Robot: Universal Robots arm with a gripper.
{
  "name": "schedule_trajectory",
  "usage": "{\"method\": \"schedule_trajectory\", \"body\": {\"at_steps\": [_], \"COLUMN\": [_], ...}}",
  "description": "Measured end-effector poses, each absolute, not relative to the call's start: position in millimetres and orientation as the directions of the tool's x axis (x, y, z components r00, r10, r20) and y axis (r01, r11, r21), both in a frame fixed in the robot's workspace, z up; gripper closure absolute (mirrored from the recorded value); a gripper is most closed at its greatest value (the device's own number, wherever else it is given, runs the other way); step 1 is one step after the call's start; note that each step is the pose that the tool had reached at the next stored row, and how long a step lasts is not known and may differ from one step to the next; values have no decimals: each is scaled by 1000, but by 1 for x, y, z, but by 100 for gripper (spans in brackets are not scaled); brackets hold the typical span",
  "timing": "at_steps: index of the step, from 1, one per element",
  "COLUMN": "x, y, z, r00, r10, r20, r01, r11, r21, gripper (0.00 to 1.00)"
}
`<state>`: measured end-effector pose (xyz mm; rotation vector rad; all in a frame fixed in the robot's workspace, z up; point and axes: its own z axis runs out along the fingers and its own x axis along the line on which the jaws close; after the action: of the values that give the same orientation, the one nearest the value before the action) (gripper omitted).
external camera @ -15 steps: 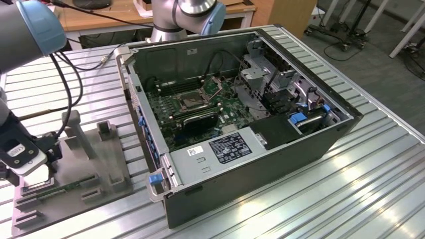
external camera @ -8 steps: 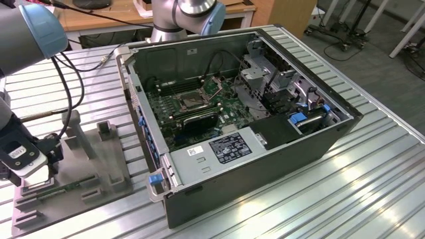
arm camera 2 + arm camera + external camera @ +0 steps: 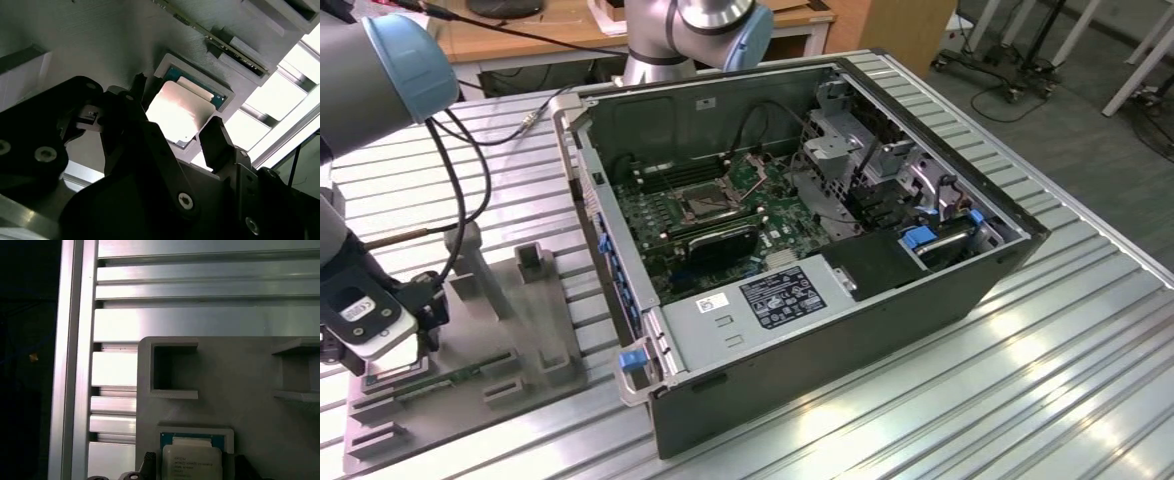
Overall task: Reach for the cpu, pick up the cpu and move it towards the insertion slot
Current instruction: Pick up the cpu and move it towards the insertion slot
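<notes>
The cpu [image 3: 191,463], a small square chip with a silvery top, lies in a shallow recess of the grey plastic fixture [image 3: 240,390]. The second wrist view shows the cpu [image 3: 175,112] between my two dark fingers [image 3: 215,137]. My gripper [image 3: 178,104] is open, with one finger on each side of the chip just outside its edges. In the exterior view my gripper [image 3: 380,345] hangs low over the fixture's near end at the exterior view's left, partly hiding the chip. The insertion slot [image 3: 700,203], a square metal-framed socket, sits on the green motherboard inside the open computer case.
The black computer case [image 3: 854,330] lies open on the slatted metal table [image 3: 1067,360]. The grey fixture [image 3: 540,330] has upright posts and a narrow green circuit strip [image 3: 454,377]. A black cable [image 3: 467,190] loops from the arm. A second arm's base [image 3: 680,40] stands behind the case.
</notes>
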<state>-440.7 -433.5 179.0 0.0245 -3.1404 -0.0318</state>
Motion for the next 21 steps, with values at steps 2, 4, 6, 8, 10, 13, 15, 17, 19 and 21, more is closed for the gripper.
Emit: {"method": "schedule_trajectory", "body": {"at_steps": [2,4,6,8,10,13,15,17,19,21], "x": [-441,-441,-441,-441,-441,-441,-441,-441,-441,-441], "y": [-433,-433,-433,-433,-433,-433,-433,-433,-433,-433], "z": [179,179,179,179,179,179,179,179,179,179], "r00": [-1000,-1000,-1000,-1000,-1000,-1000,-1000,-1000,-1000,-1000], "r10": [-16,-16,-16,-16,-16,-16,-16,-16,-16,-16], "r20": [1,1,1,1,1,1,1,1,1,1], "r01": [-16,-16,-16,-16,-16,-16,-16,-16,-16,-16], "r11": [1000,1000,1000,1000,1000,1000,1000,1000,1000,1000], "r21": [19,18,17,16,14,13,11,10,9,8], "gripper": [29,29,29,31,38,39,45,45,45,45]}}
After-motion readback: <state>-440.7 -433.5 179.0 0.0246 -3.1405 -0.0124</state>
